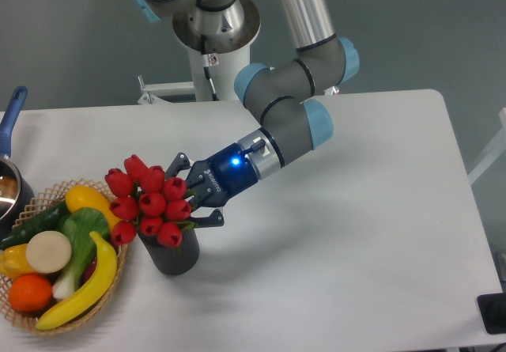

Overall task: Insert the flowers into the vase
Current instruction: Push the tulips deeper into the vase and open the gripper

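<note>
Gripper clamped on the flowers — bunch over the vase mouth, overhanging toward the wicker basket, just beside. Bare table rightward — open room.

No text, number or brand can be read anywhere in the view except on the gripper. The gripper carries faint pale lettering on its dark body, reading "ROBOTIQ", beside a glowing blue light. A small label with red marking on the arm's white base is illegible.
</note>
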Robot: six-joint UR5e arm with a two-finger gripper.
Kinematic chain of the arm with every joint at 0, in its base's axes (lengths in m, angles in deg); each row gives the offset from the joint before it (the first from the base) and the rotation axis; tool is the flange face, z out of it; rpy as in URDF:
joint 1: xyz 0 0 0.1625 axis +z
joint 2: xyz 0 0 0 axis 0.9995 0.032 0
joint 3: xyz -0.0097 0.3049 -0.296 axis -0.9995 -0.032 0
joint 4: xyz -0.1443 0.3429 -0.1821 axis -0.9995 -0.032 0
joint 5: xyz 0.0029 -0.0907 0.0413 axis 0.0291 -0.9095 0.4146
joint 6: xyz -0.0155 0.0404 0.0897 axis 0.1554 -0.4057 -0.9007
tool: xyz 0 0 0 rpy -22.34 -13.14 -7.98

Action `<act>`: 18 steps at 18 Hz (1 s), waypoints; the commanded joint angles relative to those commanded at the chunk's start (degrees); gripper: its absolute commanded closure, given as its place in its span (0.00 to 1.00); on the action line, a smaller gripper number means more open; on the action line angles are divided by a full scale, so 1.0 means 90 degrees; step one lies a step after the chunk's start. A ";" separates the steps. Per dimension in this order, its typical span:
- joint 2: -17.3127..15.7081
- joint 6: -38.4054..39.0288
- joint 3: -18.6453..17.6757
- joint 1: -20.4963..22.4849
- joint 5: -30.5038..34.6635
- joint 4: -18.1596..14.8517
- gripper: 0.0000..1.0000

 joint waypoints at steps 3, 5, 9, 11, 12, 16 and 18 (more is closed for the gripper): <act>0.0000 -0.0019 -0.0010 0.0029 0.0000 0.0010 0.45; 0.0000 -0.0126 -0.0039 0.0039 0.0000 0.0010 0.41; 0.0000 -0.0342 -0.0107 0.0029 0.0000 0.0010 0.31; 0.0000 -0.0371 -0.0107 0.0039 0.0000 0.0010 0.23; 0.0000 -0.0400 -0.0107 0.0039 0.0000 0.0010 0.20; -0.0010 -0.0410 -0.0098 0.0039 0.0000 0.0010 0.00; -0.0029 -0.0420 -0.0107 0.0049 0.0010 0.0000 0.00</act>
